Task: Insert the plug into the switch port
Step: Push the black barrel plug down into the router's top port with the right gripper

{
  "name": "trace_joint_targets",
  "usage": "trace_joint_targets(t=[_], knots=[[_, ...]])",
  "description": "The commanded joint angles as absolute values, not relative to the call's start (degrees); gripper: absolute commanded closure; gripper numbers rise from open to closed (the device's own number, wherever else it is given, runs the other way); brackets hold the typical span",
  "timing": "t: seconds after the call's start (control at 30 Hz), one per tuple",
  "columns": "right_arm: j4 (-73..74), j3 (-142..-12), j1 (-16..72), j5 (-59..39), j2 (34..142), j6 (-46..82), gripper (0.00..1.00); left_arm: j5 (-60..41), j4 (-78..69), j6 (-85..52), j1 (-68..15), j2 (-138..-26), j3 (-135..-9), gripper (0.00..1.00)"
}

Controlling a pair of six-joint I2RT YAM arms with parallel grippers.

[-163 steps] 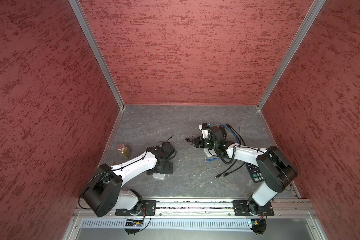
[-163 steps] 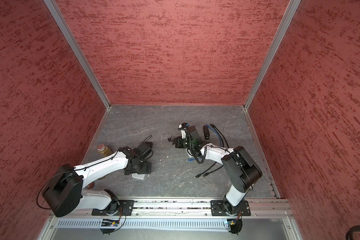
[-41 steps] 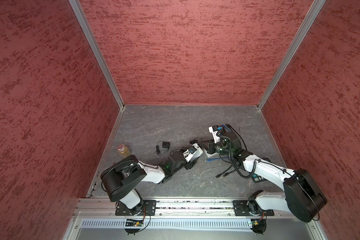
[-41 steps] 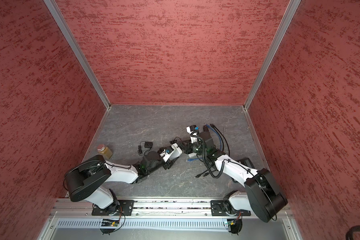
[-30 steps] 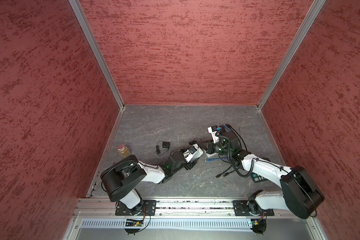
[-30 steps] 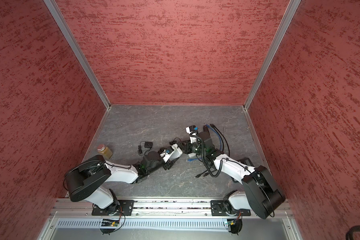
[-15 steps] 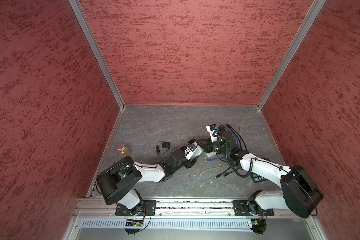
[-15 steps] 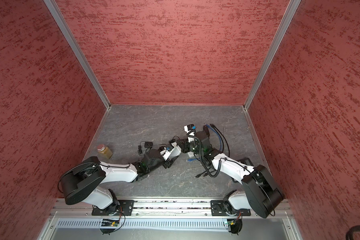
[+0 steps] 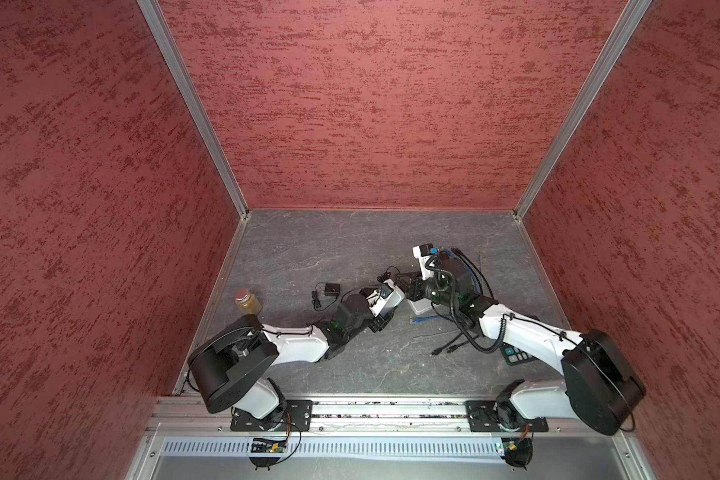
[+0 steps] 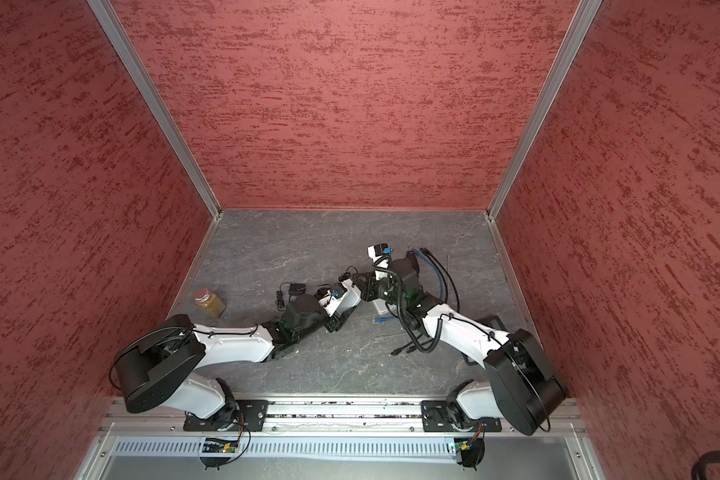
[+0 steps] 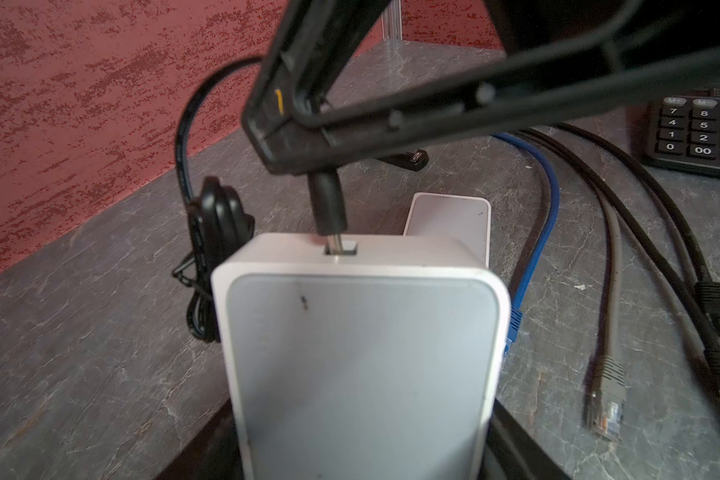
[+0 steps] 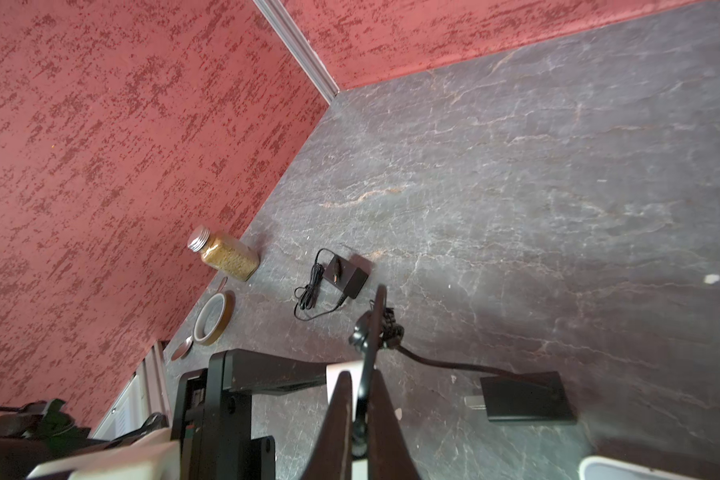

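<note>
Plug (image 11: 328, 199): black barrel type, metal tip entered in the port (image 11: 341, 248) on the white switch (image 11: 358, 353) edge (mid-table, slightly right of centre). The right gripper (image 11: 296, 141) pinches the plug; the left gripper (image 11: 360, 446) clamps the white switch by its sides.

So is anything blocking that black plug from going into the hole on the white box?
Nothing visible does. The right gripper holds the plug directly at the port in the white switch, and its metal tip sits in the opening. The loose cables lie aside on the table.
</note>
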State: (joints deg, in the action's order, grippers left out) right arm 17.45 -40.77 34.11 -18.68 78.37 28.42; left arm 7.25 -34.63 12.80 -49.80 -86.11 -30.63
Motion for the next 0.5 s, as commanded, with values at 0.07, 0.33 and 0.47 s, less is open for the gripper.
trace_joint_targets(t=[0.07, 0.33, 0.47], knots=[[9.4, -39.3, 37.4, -20.0, 81.3, 28.9, 1.0, 2.7, -52.7, 15.1, -50.2, -83.9, -37.9, 0.68], [11.5, -38.2, 38.1, -19.4, 82.4, 30.1, 1.0, 2.0, -57.8, 13.2, -49.5, -84.4, -40.1, 0.68], [11.8, -38.2, 38.2, -19.9, 83.0, 30.3, 1.0, 1.4, -57.3, 13.7, -49.5, -83.8, -41.2, 0.68]])
